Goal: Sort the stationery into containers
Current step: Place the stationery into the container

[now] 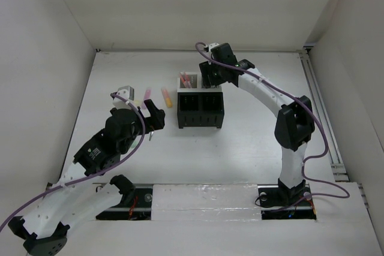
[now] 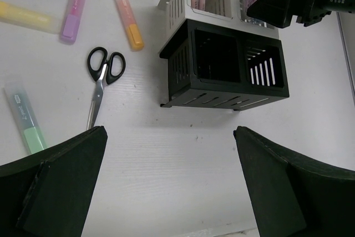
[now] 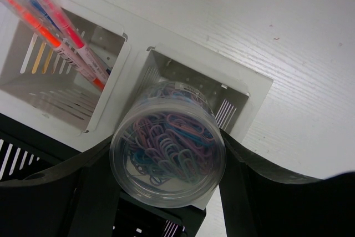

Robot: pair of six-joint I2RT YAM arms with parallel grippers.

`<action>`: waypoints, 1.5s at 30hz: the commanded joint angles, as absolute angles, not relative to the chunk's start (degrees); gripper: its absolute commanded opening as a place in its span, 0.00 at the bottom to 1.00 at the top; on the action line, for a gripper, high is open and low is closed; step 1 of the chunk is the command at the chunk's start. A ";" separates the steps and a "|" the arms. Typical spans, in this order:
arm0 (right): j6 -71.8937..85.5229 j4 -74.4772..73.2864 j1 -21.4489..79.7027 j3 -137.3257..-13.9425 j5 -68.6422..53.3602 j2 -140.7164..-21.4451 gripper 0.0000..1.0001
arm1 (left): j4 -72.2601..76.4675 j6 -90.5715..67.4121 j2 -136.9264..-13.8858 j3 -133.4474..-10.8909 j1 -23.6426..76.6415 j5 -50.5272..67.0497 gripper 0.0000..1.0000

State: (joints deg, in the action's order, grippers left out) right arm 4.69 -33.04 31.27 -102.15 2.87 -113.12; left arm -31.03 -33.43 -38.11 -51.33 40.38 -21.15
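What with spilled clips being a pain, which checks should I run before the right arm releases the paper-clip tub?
1. The right gripper clamps the tub: ok.
2. The tub hangs above the white compartment without pens: ok.
3. The tub is centred within that rim: cannot tell; it hides the near edge.
4. The pens are apart from the tub: ok.
5. The left gripper, open, is off beside the organiser: ok.

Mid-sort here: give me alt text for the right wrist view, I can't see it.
The right gripper holds a clear round tub of coloured paper clips over a white compartment. The white compartment beside it holds thin red, orange and blue pens.
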 commanded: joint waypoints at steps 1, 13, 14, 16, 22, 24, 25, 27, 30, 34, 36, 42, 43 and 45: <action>4.13 -31.64 32.17 -102.04 4.04 -111.62 0.17 | -29.18 -32.61 -37.53 -50.98 40.08 -21.01 1.00; 4.13 -32.17 32.17 -102.04 6.24 -109.96 0.65 | -29.18 -32.61 -37.53 -50.98 40.08 -21.01 1.00; 4.13 -32.17 32.17 -102.04 6.24 -109.95 0.65 | -29.18 -32.61 -37.53 -50.98 40.08 -21.01 1.00; 4.13 -32.17 32.17 -102.04 6.24 -109.95 0.69 | -29.18 -32.61 -37.53 -50.98 40.08 -20.48 1.00; 4.13 -32.17 32.17 -102.66 6.24 -109.95 0.89 | -29.18 -32.61 -37.53 -50.98 40.08 -20.48 1.00; 4.13 -32.17 32.17 -102.66 6.24 -109.95 0.93 | -29.18 -32.61 -37.53 -50.98 40.08 -20.48 1.00; 4.13 -32.17 32.17 -102.66 6.24 -109.95 0.94 | -29.18 -32.61 -37.53 -50.98 40.08 -20.48 1.00; 4.13 -32.17 32.17 -102.66 6.24 -109.08 0.94 | -29.18 -32.61 -37.53 -50.98 40.08 -20.48 1.00; 4.13 -30.94 32.70 -102.66 5.37 -107.50 0.94 | -29.18 -32.61 -37.53 -50.98 40.08 -20.48 1.00; 4.13 -30.94 32.70 -103.79 4.05 -103.64 0.94 | -29.18 -33.13 -37.53 -50.98 40.08 -21.53 1.00; 4.13 -30.42 33.31 -104.41 4.04 -101.96 0.97 | -29.71 -33.66 -37.53 -50.98 40.08 -22.58 1.00; 3.60 -27.08 36.55 -97.48 8.52 -91.60 1.00 | -30.23 -34.71 -38.58 -50.98 40.08 -23.12 1.00; 3.60 -26.55 37.08 -96.17 10.44 -90.19 1.00 | -30.23 -34.72 -38.58 -50.98 40.08 -23.72 1.00; 3.60 -25.85 39.54 -92.56 12.73 -86.07 1.00 | -30.76 -35.24 -39.81 -50.98 40.08 -24.26 1.00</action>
State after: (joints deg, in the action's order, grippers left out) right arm 4.25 -29.15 36.77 -96.01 8.67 -90.94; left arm -31.07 -34.13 -38.79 -51.33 40.38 -22.50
